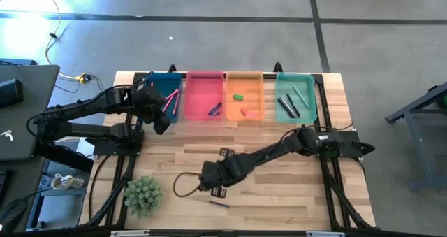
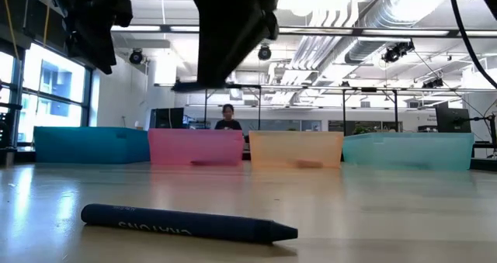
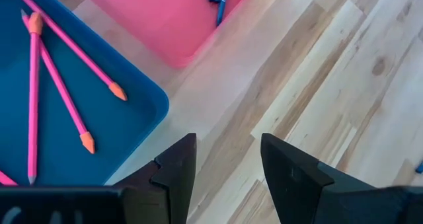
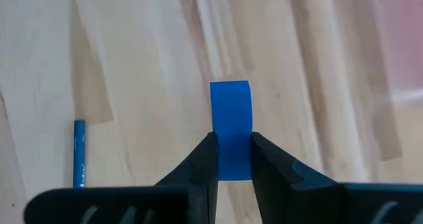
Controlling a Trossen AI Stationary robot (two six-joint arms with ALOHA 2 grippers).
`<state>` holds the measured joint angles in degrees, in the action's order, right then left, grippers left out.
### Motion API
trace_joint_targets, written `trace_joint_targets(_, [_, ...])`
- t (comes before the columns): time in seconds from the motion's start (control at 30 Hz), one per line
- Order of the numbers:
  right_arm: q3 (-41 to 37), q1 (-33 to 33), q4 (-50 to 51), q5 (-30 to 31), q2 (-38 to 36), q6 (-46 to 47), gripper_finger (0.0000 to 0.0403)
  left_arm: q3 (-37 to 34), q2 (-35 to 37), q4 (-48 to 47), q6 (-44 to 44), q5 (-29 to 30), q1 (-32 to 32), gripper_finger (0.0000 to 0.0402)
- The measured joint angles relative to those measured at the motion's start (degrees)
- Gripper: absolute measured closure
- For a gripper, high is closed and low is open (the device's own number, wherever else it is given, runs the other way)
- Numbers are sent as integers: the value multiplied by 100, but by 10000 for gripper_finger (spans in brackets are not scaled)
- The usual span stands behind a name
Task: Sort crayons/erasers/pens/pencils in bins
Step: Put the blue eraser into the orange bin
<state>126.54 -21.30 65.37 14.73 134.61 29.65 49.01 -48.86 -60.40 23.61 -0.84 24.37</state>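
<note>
Above the pale planked table [image 4: 132, 65], right tool [image 4: 232, 159] pinches a chunky blue eraser [image 4: 230, 118] — left tool [image 3: 225, 164] gapes empty.

I work at a pale butcher-block wooden table [image 1: 279, 195] in a large industrial lab or workshop. Bare grey concrete floor [image 1: 209, 41] marked with dark lines surrounds it. Overhead run exposed silver ventilation ducts [image 2: 353, 19] and open ceiling beams, with tall windows [image 2: 46, 92] to one side; a person [image 2: 227, 117] sits among dark computer monitors [image 2: 167, 118] beyond.
</note>
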Motion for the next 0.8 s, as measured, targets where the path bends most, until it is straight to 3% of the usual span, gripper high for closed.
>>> trace_joint_targets(0.23, [576,429,612,175,-2,-312,348,0,1,-2,14,32,-272,245])
trace_joint_targets(0.37, [850,680,1019,355,-11,-553,348,0,2,-2,1,536,-462,245])
trace_joint_targets(0.5, [765,974,1161,471,-156,-820,348,0,4,6,-19,967,-561,245])
trace_joint_targets(0.8, [763,1771,1451,621,-364,-1355,348,0,4,24,-24,1063,-576,245])
